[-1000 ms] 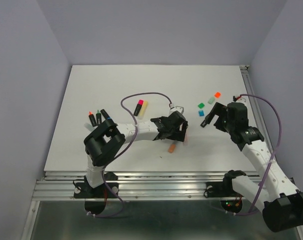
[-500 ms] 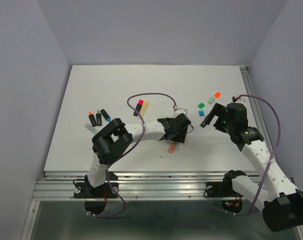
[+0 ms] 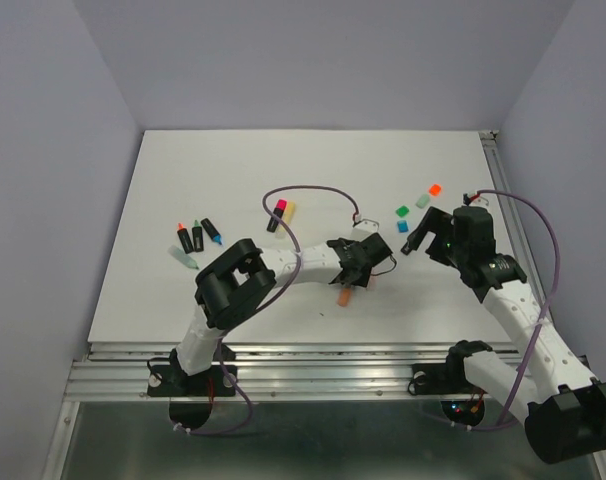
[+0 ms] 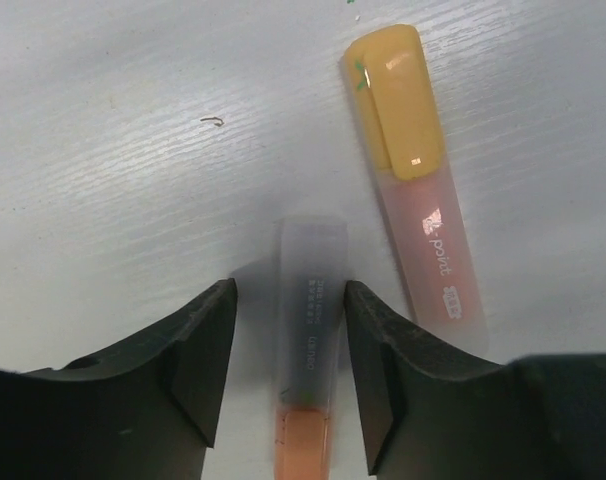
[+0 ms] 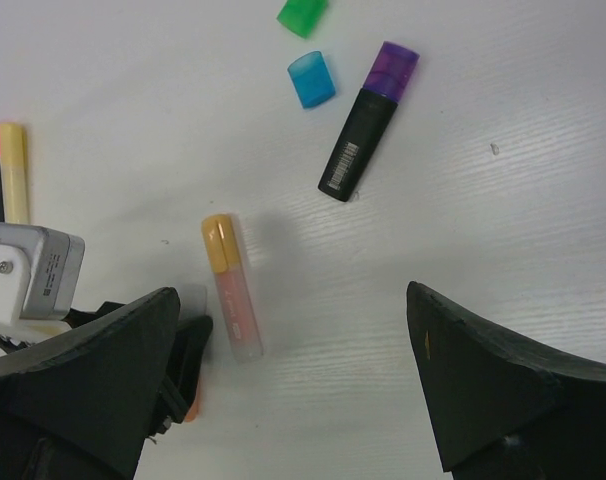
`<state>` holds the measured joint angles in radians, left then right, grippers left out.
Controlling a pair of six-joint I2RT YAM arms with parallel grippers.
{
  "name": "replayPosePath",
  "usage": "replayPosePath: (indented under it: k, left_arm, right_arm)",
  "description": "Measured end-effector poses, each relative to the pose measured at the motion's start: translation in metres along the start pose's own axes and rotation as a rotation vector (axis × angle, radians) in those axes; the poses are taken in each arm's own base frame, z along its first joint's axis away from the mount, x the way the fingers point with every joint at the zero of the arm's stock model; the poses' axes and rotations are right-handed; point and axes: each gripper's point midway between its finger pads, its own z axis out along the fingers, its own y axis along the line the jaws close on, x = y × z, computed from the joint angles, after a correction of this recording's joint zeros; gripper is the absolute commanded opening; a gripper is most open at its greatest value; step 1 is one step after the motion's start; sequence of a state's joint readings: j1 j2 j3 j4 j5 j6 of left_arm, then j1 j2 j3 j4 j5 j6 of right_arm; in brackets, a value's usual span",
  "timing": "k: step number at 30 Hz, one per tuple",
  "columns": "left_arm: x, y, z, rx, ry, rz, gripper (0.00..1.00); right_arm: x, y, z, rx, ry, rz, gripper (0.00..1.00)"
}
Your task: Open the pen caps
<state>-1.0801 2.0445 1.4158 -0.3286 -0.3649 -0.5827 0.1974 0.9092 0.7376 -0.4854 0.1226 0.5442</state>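
In the left wrist view my left gripper straddles a frosted pastel pen lying on the table. Its orange cap points back toward the wrist. The jaws stand narrow, and a thin gap still shows beside the pen. A pink pen with a yellow cap lies just to its right. From above, the left gripper covers that pen, with the orange end sticking out. My right gripper hovers wide open with nothing between its fingers. Below it lie a black pen with a purple cap and the yellow-capped pen.
Loose caps lie near the right gripper: green, blue, mint and orange. Three black uncapped pens and a mint piece lie at the left. A pink and a yellow pen lie mid-table. The left arm's purple cable arcs above.
The left arm has dropped a little and turned, over the orange-capped pen, and its jaws have narrowed around it. The right arm has not moved.
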Motion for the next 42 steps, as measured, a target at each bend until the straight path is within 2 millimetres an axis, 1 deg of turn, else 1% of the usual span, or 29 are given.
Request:
replayPosePath:
  k: [2,3,5,6,8,12,16,18,19,20,22,23,25,27,28,29,30,31,33,36,38,40,42]
  left_arm:
    - [0.000,-0.001,0.000,-0.007,-0.003,-0.005,0.46]
    - [0.000,-0.001,0.000,-0.007,-0.005,-0.007,0.39]
    - [0.000,-0.002,0.000,-0.008,-0.008,-0.012,0.28]
    - [0.000,-0.003,0.000,-0.007,-0.009,-0.016,0.18]
    - [0.000,-0.003,0.000,-0.006,-0.008,-0.019,0.01]
    - [-0.001,-0.002,0.000,-0.015,-0.014,-0.033,0.00]
    - [-0.004,0.004,0.000,-0.047,-0.030,-0.080,0.00]
    - [-0.004,0.013,-0.002,-0.079,-0.036,-0.107,0.00]
    - [-0.004,0.022,-0.004,-0.100,-0.039,-0.124,0.00]
    - [-0.004,0.031,-0.008,-0.122,-0.043,-0.140,0.00]
    - [-0.011,0.046,-0.020,-0.143,-0.069,-0.189,0.00]
    - [-0.019,0.053,-0.028,-0.147,-0.091,-0.222,0.00]
    - [-0.038,0.063,-0.048,-0.134,-0.153,-0.302,0.00]
    - [-0.064,0.074,-0.074,-0.102,-0.230,-0.402,0.00]
    - [-0.069,0.075,-0.079,-0.092,-0.244,-0.423,0.00]
    - [-0.084,0.078,-0.092,-0.062,-0.288,-0.474,0.00]
    - [-0.091,0.079,-0.097,-0.047,-0.306,-0.497,0.00]
    - [-0.097,0.079,-0.101,-0.031,-0.324,-0.518,0.00]
    - [-0.108,0.077,-0.106,0.002,-0.349,-0.556,0.00]
    - [-0.107,0.072,-0.104,0.021,-0.338,-0.568,0.00]
    - [-0.106,0.070,-0.104,0.026,-0.333,-0.578,0.00]
    - [-0.106,0.068,-0.104,0.036,-0.328,-0.597,0.00]
    - [-0.107,0.066,-0.104,0.047,-0.324,-0.617,0.00]
  right_arm:
    - [0.000,0.000,0.000,-0.001,0.000,0.002,1.00]
    - [0.000,0.000,0.000,-0.001,0.000,0.002,1.00]
    - [0.000,0.000,0.000,-0.001,0.001,0.002,1.00]
    - [0.000,0.001,0.000,-0.003,0.002,0.002,1.00]
    - [0.001,0.001,0.000,-0.007,0.004,0.001,1.00]
    - [-0.002,0.004,-0.005,-0.027,-0.011,-0.003,1.00]
    - [-0.013,0.015,-0.018,-0.100,-0.073,-0.003,1.00]
    - [-0.016,0.024,-0.026,-0.166,-0.104,-0.004,1.00]
    - [-0.014,0.032,-0.029,-0.224,-0.105,-0.009,1.00]
    - [-0.012,0.034,-0.030,-0.244,-0.109,-0.011,1.00]
    - [-0.002,0.046,-0.033,-0.331,-0.079,-0.019,1.00]
    - [0.002,0.051,-0.035,-0.366,-0.059,-0.020,1.00]
    - [0.011,0.062,-0.039,-0.437,-0.017,-0.018,1.00]
    - [0.022,0.072,-0.045,-0.514,0.027,-0.012,1.00]
    - [0.026,0.076,-0.049,-0.548,0.042,-0.012,1.00]
    - [0.030,0.080,-0.053,-0.575,0.057,-0.013,1.00]
    - [0.032,0.084,-0.056,-0.598,0.067,-0.019,1.00]
    - [0.034,0.089,-0.059,-0.623,0.073,-0.027,1.00]
    - [0.046,0.104,-0.064,-0.682,0.115,-0.059,1.00]
    - [0.065,0.123,-0.065,-0.730,0.172,-0.108,1.00]
    - [0.089,0.133,-0.060,-0.732,0.244,-0.151,1.00]
    - [0.101,0.137,-0.054,-0.725,0.277,-0.174,1.00]
    - [0.108,0.139,-0.046,-0.709,0.295,-0.182,0.99]
